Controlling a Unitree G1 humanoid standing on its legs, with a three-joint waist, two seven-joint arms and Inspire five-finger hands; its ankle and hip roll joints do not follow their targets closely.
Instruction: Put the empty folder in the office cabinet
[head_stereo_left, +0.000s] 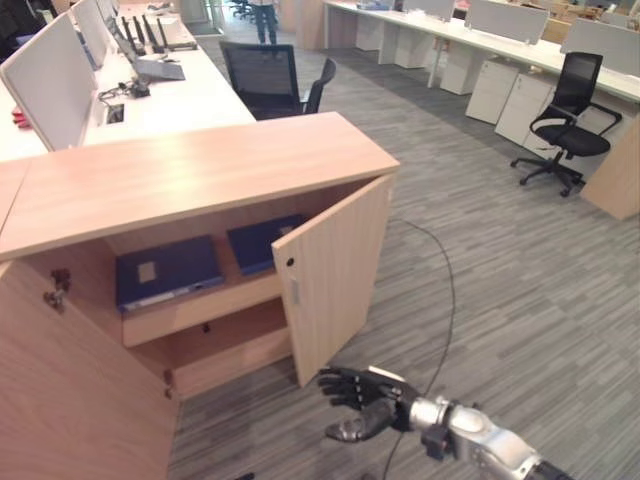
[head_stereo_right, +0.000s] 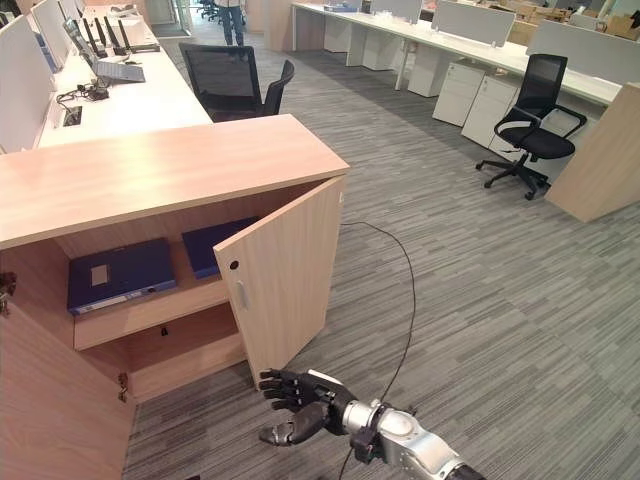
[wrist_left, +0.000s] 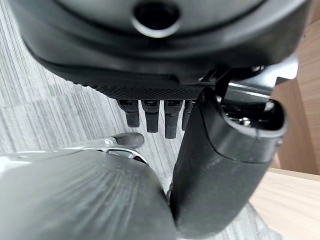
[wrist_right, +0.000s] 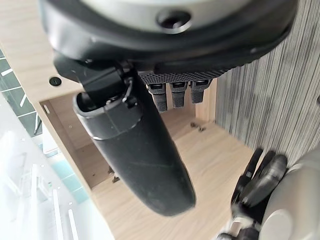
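**Left eye view: folders on the cabinet shelf, right robot hand low by the open door**

Left eye view shows the wooden office cabinet (head_stereo_left: 200, 170) with its right door (head_stereo_left: 335, 275) swung open. Two blue folders lie flat on the upper shelf (head_stereo_left: 200, 310): a larger folder (head_stereo_left: 168, 270) with a pale label, and a second folder (head_stereo_left: 262, 243) beside it, partly hidden by the door. The right robot hand (head_stereo_left: 358, 400) hovers above the carpet (head_stereo_left: 520, 290) just below the door's lower corner, fingers spread open, holding nothing. The left robot hand (wrist_left: 165, 117) hangs over the carpet, fingers relaxed and empty.
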